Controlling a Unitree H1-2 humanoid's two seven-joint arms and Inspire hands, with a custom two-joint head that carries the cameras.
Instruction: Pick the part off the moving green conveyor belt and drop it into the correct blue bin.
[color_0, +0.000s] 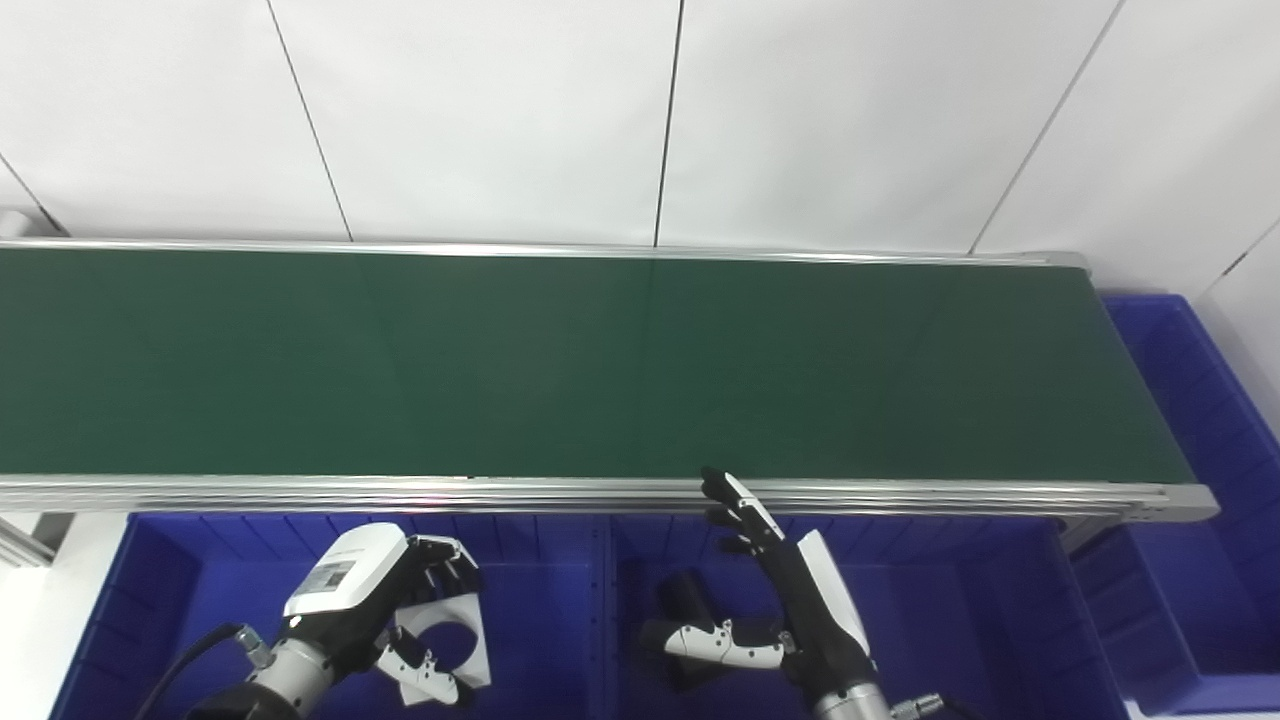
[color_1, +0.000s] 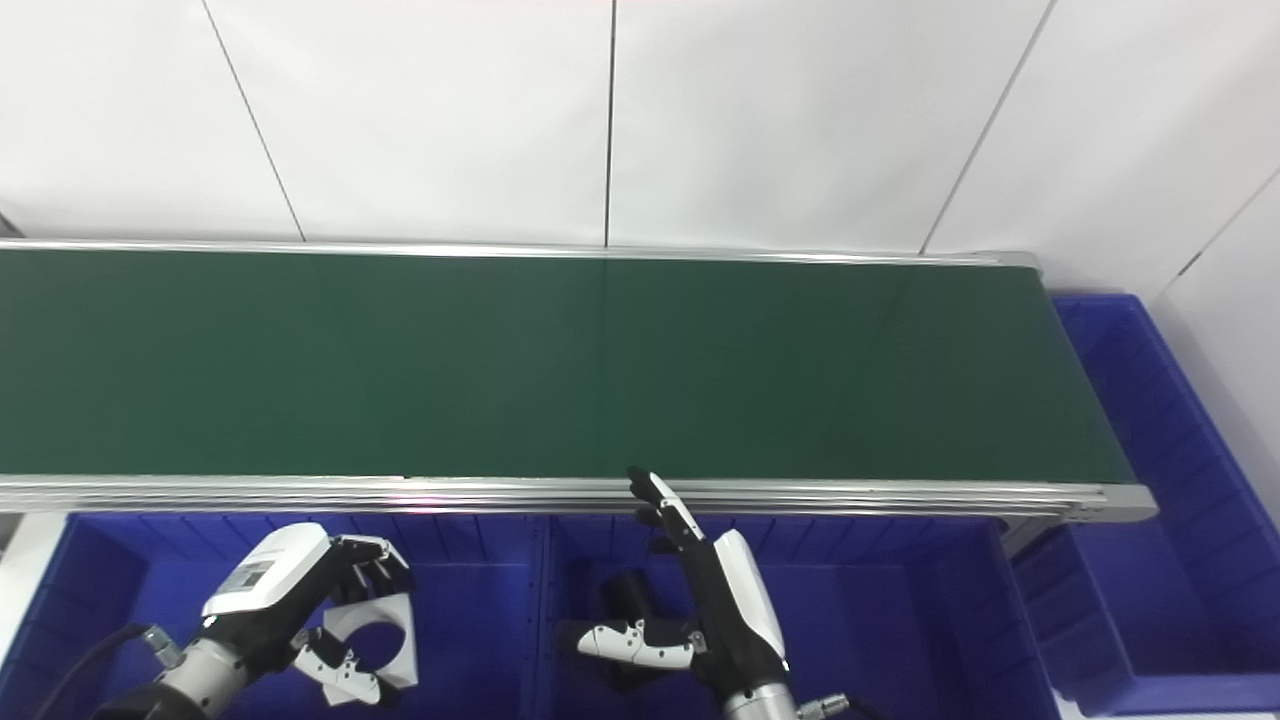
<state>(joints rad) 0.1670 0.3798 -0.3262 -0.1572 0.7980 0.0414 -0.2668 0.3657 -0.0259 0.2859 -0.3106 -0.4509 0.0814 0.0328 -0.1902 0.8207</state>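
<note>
The green conveyor belt (color_0: 600, 360) runs across the view and carries no part. My left hand (color_0: 370, 590) hangs over the left blue bin (color_0: 560, 590) at the bottom left. It is shut on a white square part with a round hole (color_0: 450, 635), fingers on its top edge and thumb below. My right hand (color_0: 800, 590) is open and empty over the middle blue bin (color_0: 950, 600). Its fingers point up to the belt's near rail and its thumb sticks out left. A black cylindrical part (color_0: 685, 600) lies in that bin beside the thumb.
The belt's metal near rail (color_0: 400, 492) runs just above the bins. A third blue bin (color_0: 1200, 400) stands past the belt's right end. A white wall with panel seams rises behind the belt.
</note>
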